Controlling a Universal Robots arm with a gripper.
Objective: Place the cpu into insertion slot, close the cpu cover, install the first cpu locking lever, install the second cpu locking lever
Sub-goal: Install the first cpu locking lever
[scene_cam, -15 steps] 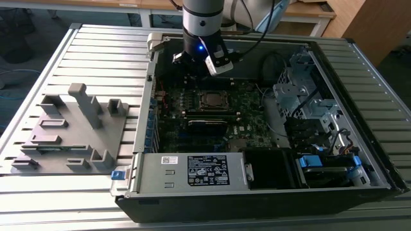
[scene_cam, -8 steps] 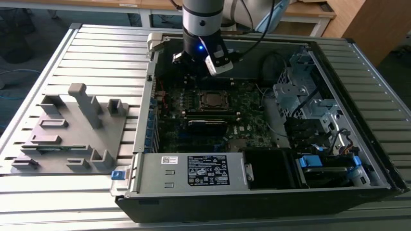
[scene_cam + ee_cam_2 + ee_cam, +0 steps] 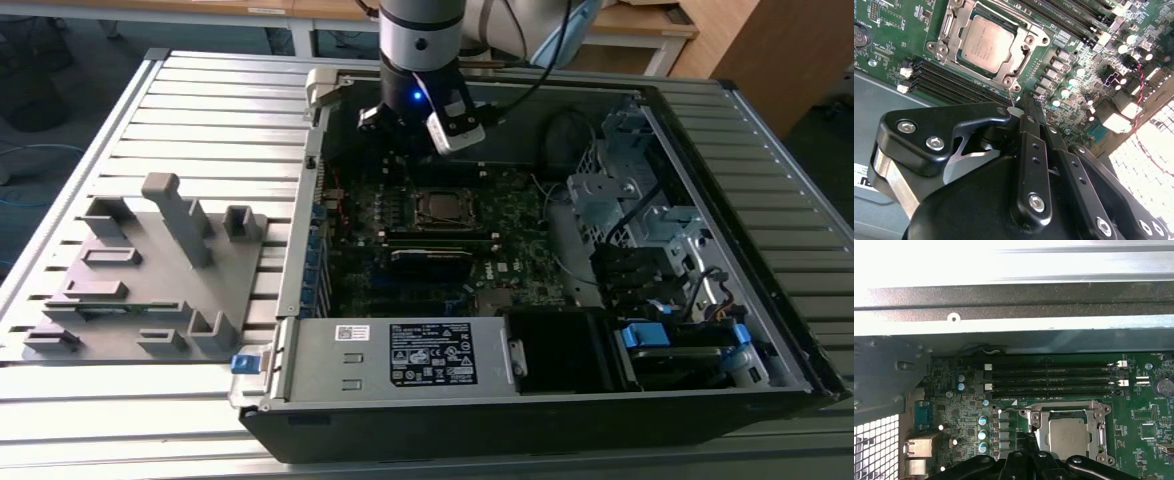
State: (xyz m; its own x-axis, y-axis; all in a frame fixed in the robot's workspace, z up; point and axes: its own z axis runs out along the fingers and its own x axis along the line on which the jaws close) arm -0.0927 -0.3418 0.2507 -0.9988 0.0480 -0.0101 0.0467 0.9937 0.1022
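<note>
Silver-grey cpu point(image 3: 986, 44) seated flat on green motherboard point(image 3: 889, 50), cpu cover point(image 3: 1021, 65) framing it. My pincer point(image 3: 1029, 100): tips pressed together, nothing held (as far as I see), hovering just off cover's near corner. Cpu lies ahead and to the left of tips in the second wrist view.

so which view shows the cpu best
The second wrist view: the cpu appears largest there, with its whole silver-grey top unobstructed. The first wrist view also shows the cpu, but smaller. In the exterior view the cpu is just a small square with little detail.
</note>
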